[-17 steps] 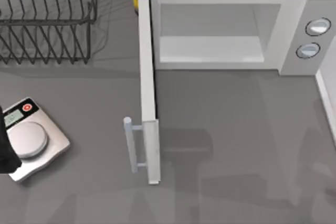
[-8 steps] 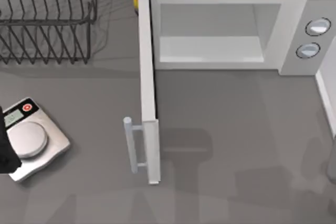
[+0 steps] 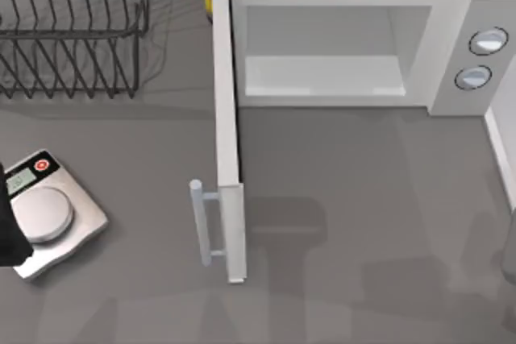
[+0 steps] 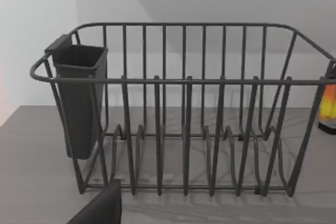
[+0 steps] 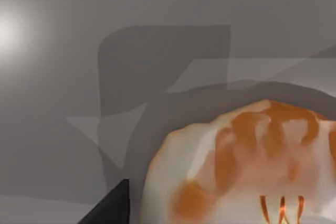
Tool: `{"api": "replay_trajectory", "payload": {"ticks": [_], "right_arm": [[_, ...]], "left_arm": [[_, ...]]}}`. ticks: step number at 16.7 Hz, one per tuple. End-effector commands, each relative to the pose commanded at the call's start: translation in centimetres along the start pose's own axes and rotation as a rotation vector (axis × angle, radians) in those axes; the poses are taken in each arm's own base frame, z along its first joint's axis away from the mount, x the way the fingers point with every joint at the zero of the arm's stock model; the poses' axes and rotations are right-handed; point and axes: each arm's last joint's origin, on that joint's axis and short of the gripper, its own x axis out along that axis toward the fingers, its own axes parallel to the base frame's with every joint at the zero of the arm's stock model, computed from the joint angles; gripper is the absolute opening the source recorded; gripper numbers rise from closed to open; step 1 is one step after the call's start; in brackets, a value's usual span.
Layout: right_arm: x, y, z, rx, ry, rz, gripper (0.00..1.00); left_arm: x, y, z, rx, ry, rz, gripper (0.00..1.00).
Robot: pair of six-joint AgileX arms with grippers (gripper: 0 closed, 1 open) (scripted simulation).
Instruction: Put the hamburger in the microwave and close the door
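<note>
The microwave (image 3: 355, 46), a big boxy white shell with a grey panel and two round dials, stands at the table's (image 3: 363, 199) far side. Its cavity lies bare and smooth inside, ready for loading. The door (image 3: 228, 142) swings fully out toward the camera, a flat slab with a bar handle (image 3: 198, 223), leaving the mouth clear. Far left, a thin-barred wire rack (image 4: 184, 108) carries a dark cup. The left arm (image 3: 8, 231) sits parked by a flat metal scale (image 3: 44, 213); I can't tell its fingers. On the right wrist view, the hamburger (image 5: 252, 166), lumpy, glossy, tan with orange streaks, looms close under the right gripper; grip unclear.
</note>
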Motion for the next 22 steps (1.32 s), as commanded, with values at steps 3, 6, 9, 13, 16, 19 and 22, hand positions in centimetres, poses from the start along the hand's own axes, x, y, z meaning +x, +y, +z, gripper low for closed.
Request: {"api": "replay_trajectory", "payload": {"ticks": [3,6,9,13,16,19,22], "right_arm": [[0.0,0.0,0.0,0.000,0.000,0.000,0.55],[0.0,0.0,0.0,0.000,0.000,0.000,0.32],[0.0,0.0,0.0,0.000,0.000,0.000,0.10],[0.0,0.0,0.0,0.000,0.000,0.000,0.00],[0.0,0.0,0.0,0.000,0.000,0.000,0.00],[-2.2,-0.1,0.1,0.021,-0.009,-0.004,0.00],[-3.2,-0.5,0.3,0.013,-0.014,-0.014,0.00]], "left_arm": [[0.0,0.0,0.0,0.000,0.000,0.000,1.00],[0.0,0.0,0.0,0.000,0.000,0.000,1.00],[0.0,0.0,0.0,0.000,0.000,0.000,1.00],[0.0,0.0,0.0,0.000,0.000,0.000,1.00],[0.0,0.0,0.0,0.000,0.000,0.000,1.00],[0.0,0.0,0.0,0.000,0.000,0.000,1.00],[0.0,0.0,0.0,0.000,0.000,0.000,1.00]]}}
